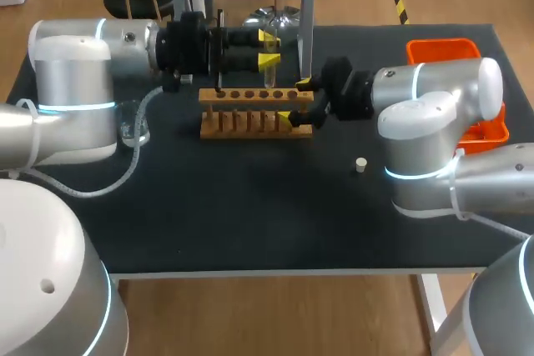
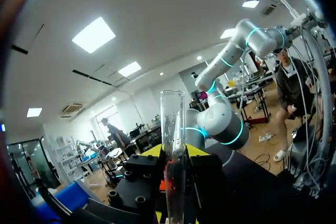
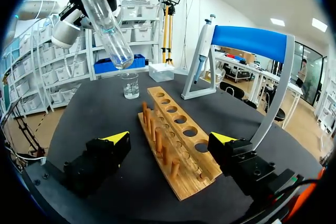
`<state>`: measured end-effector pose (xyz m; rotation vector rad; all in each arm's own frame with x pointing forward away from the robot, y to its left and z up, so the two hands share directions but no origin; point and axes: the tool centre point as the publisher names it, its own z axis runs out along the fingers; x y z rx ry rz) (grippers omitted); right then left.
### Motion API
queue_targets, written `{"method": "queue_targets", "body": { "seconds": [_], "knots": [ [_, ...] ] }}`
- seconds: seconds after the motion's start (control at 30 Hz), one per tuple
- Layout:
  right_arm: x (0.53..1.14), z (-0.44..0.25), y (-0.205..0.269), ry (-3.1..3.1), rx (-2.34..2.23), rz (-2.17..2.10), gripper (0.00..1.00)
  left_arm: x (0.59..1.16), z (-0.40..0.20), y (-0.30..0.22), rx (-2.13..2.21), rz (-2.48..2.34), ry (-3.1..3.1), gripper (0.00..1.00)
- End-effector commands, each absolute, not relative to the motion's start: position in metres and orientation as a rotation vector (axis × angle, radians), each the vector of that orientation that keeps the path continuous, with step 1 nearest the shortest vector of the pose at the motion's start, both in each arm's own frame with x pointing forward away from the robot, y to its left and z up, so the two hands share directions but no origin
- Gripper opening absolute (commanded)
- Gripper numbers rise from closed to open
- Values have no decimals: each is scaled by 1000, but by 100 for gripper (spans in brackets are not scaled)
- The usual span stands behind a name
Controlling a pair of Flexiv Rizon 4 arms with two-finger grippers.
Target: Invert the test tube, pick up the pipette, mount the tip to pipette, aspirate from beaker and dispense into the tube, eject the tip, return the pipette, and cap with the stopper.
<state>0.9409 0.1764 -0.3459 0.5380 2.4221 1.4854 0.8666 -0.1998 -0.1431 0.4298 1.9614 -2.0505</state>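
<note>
The test tube [image 3: 107, 24] stands upright in the air, mouth up and rounded end down, just above the wooden rack [image 1: 250, 122]. The left hand [image 1: 269, 49] grips it across its body, yellow-tipped fingers closed on the glass from both sides. The inversion looks done, and seating the tube in a rack hole seems the step in hand. Everything after that is left: the pipette [image 3: 202, 45] hangs on its blue stand [image 3: 252, 40], the beaker [image 3: 130, 85] sits left of the rack, and the stopper [image 1: 360, 164] lies alone on the table [image 1: 250, 223]. The right hand [image 3: 169, 140] is spread wide around the rack's end, holding nothing.
</note>
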Motion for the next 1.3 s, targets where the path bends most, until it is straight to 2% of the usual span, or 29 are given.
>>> {"method": "queue_targets", "body": {
  "seconds": [0.03, 0.3, 1.3],
  "knots": [
    [941, -346, 177, 2420, 539, 1485, 100, 877, -143, -208, 318, -2053, 2048, 0],
    [941, -346, 177, 2420, 539, 1485, 100, 898, -148, -215, 142, -2006, 2115, 0],
    [941, -346, 177, 2420, 539, 1485, 100, 903, -149, -217, 146, -2005, 2116, 0]
  ]
}}
